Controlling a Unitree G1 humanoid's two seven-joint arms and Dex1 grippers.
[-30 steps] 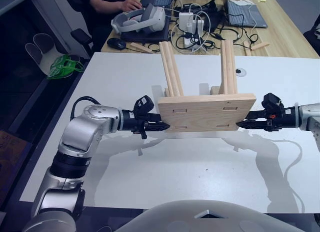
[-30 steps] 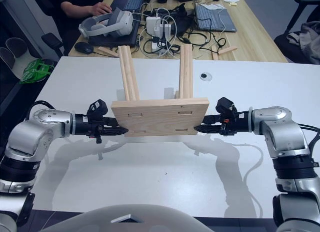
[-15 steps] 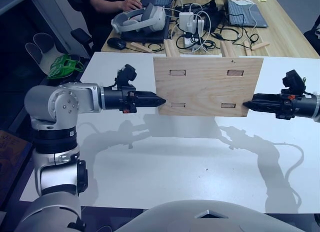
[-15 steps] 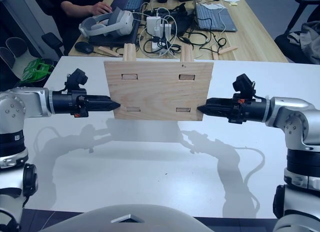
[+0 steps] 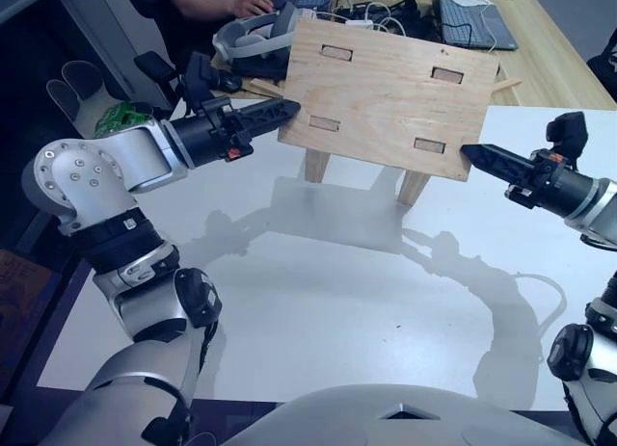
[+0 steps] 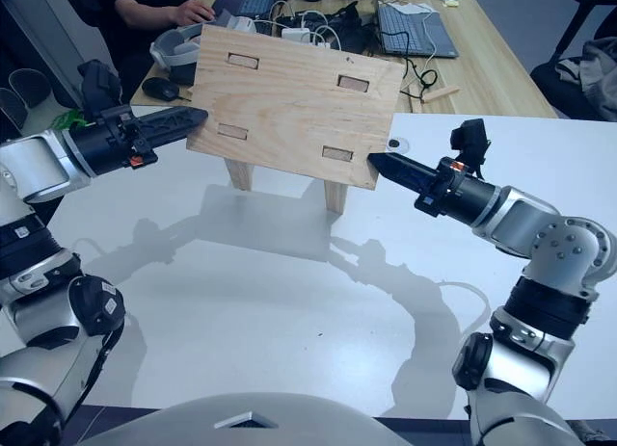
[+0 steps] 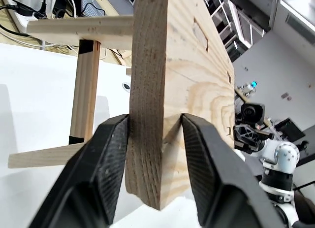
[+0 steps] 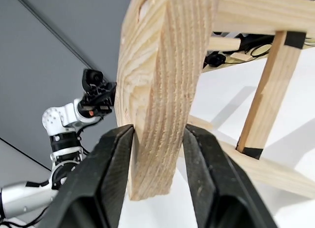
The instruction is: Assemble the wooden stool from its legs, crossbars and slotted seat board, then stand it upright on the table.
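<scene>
The assembled wooden stool hangs tilted over the white table (image 5: 337,301). Its slotted seat board (image 5: 386,94) faces me, higher on my left. Two legs (image 5: 314,165) (image 5: 413,187) point down toward the table behind it. My left gripper (image 5: 284,111) is shut on the board's left edge. My right gripper (image 5: 472,155) is shut on its lower right corner. In the left wrist view both fingers (image 7: 110,164) press the board's two faces, with a leg (image 7: 83,90) and crossbar (image 7: 78,27) beyond. The right wrist view has its fingers (image 8: 115,164) clamping the board's other edge (image 8: 157,80).
Behind the white table stands a wooden desk (image 5: 549,51) crowded with a headset (image 5: 253,37), laptops and tangled cables, where a person's hand (image 5: 251,3) rests. A round cable port (image 6: 393,143) sits in the table by the right arm. Green items (image 5: 114,120) lie off the table's left edge.
Both arms have raised the stool off the table and turned it. Its legs, which pointed away from me, now point down, and the seat board has risen and tilted.
</scene>
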